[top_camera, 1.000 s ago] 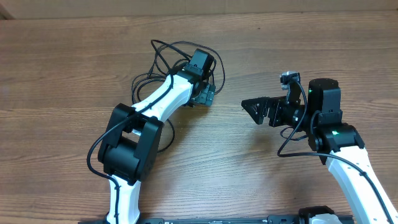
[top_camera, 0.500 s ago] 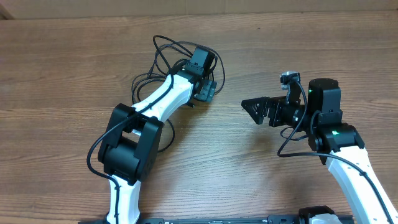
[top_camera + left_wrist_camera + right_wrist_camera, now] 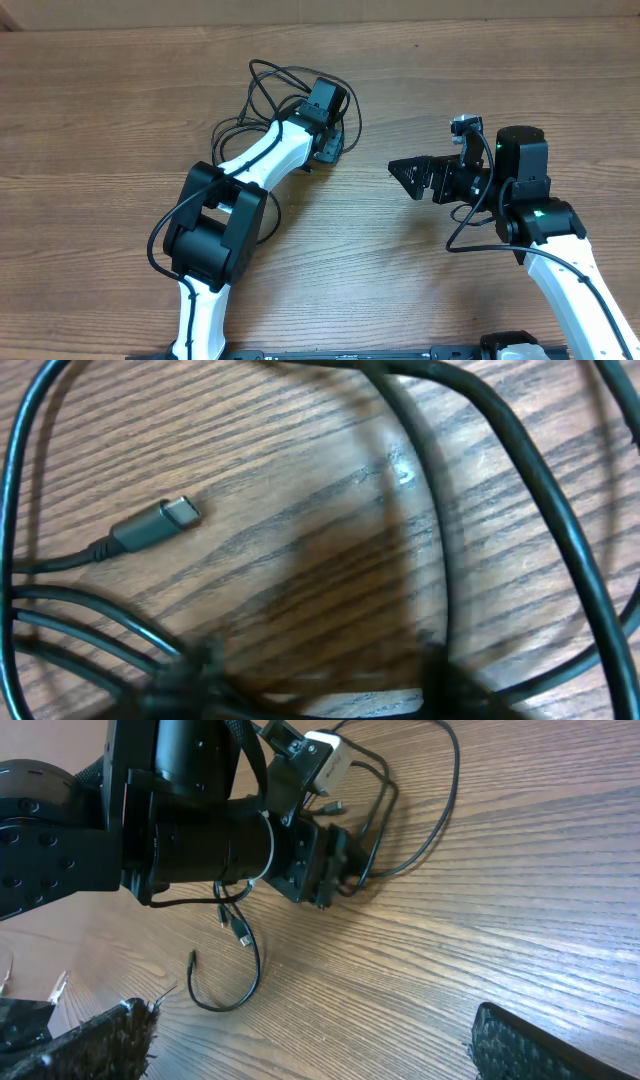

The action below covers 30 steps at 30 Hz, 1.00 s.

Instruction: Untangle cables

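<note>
left gripper (image 3: 330, 150) over cables (image 3: 545, 485) — tangled, wooden table (image 3: 100, 100)

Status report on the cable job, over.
Left gripper down in the cables, jaws not readable. Right gripper open, hovering apart from them. Tangle looped, one plug lying free. Left arm covers part of it.

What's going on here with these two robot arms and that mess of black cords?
The robot is trying to untangle a bundle of thin black cables lying on the wooden table. Its left end effector is down in the tangle, right over the loops and a loose plug; whether it grips anything can't be seen. The right end effector hangs open off to the side, holding nothing. The cords are not yet sorted out.
</note>
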Motion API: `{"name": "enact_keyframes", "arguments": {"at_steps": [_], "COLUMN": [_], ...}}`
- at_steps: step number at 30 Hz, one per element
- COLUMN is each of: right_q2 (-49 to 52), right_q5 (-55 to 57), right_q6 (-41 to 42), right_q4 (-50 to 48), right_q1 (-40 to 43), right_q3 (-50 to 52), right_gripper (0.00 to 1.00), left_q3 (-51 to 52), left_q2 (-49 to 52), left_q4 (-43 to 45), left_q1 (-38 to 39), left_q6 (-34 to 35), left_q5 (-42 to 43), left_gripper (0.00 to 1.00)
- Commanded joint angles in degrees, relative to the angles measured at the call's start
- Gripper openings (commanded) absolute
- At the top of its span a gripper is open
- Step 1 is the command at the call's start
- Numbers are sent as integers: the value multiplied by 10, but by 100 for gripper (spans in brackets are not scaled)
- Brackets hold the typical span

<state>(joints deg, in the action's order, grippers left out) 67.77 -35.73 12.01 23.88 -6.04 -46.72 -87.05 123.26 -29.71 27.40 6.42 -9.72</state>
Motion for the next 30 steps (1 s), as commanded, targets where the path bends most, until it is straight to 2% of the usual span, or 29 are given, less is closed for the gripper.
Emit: {"name": "enact_keyframes", "arguments": {"at_steps": [1,3,4,10,15,20,25,30], "right_q2": [-8,-8,-8,-8,-8,-8,-8,-8], "right_q5": [1,1,1,1,1,1,1,1], "right_q6": [2,2,2,2,2,2,2,2], "right_q4": [-1,-1,-1,-1,-1,-1,-1,-1], "right_q1": [0,0,0,0,0,0,0,0], "right_q3": [-5,-5,-5,-5,-5,-5,-5,-5], "right_gripper": [100,100,100,100,100,100,100,100], "left_q3": [-13,-13,-13,-62,-214,-356,-449,-482], "left_q2": [7,7,7,4,-26,-70,-141,-212], "left_q4": [2,2,2,-58,-205,-306,-330,-319], "left_q1": [4,4,4,3,0,-1,-1,-2], "left_q6": [-5,-5,-5,-6,-4,0,16,15], "left_q5": [-5,14,14,14,3,3,3,-20], "left_gripper": [24,13,4,4,4,4,4,4]}}
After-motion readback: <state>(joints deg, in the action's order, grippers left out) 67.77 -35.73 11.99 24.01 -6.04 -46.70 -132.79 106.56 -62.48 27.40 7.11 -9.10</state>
